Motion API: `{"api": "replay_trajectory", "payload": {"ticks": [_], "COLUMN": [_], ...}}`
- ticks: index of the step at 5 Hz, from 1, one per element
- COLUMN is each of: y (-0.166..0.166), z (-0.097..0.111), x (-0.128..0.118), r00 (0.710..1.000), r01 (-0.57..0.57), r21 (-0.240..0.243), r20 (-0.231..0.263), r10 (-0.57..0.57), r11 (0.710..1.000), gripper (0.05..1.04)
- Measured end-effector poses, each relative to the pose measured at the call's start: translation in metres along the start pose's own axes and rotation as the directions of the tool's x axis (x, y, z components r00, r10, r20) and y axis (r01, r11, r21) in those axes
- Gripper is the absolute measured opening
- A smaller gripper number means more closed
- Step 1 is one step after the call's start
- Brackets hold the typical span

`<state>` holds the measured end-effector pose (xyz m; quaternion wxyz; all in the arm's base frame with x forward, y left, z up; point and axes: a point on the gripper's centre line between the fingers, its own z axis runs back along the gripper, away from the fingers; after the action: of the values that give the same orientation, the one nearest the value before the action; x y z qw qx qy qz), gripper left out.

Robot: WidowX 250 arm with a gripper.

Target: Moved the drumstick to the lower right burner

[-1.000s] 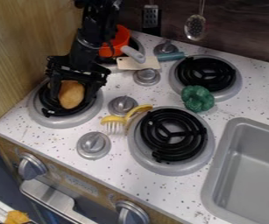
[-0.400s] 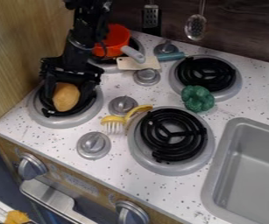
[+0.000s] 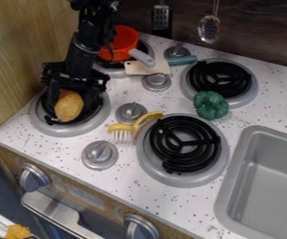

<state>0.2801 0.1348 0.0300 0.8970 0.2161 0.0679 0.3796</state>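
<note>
The gripper (image 3: 71,107) hangs over the lower left burner (image 3: 60,130), open, with one finger on each side of the brown drumstick (image 3: 68,106). The left finger is close against the drumstick; a dark gap shows between it and the right finger. The drumstick is on or just above the black coil, its upper end partly hidden under the gripper. To the right, the lower right burner (image 3: 187,180) has a bare black coil with a silver rim.
A yellow brush (image 3: 128,127) lies between the two front burners, near the knobs. Green broccoli (image 3: 211,104) rests at the upper right burner's edge. An orange pot (image 3: 119,43) stands on the back left burner. The sink (image 3: 233,183) is at right.
The gripper has shifted a little to the left and slightly down. The drumstick has moved the same way, to the left and slightly toward the front.
</note>
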Motion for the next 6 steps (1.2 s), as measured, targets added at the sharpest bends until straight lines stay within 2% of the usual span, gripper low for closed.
{"api": "replay_trajectory", "payload": {"ticks": [1,3,4,5,6], "y": [0.001,-0.008,-0.015,-0.030,-0.057], "z": [0.014,0.045,0.061,0.086,0.111], "x": [-0.001,-0.013,-0.017,-0.025,-0.042], "r00": [1.000,0.999,0.998,0.998,0.998], "r01": [0.016,0.039,0.061,0.064,0.060], "r21": [0.042,0.110,0.117,0.105,0.047], "r20": [-0.020,-0.030,-0.026,-0.014,0.021], "r10": [-0.015,-0.036,-0.058,-0.063,-0.061], "r11": [0.999,0.993,0.991,0.992,0.997], "gripper": [0.675,0.659,0.659,0.659,0.659]}}
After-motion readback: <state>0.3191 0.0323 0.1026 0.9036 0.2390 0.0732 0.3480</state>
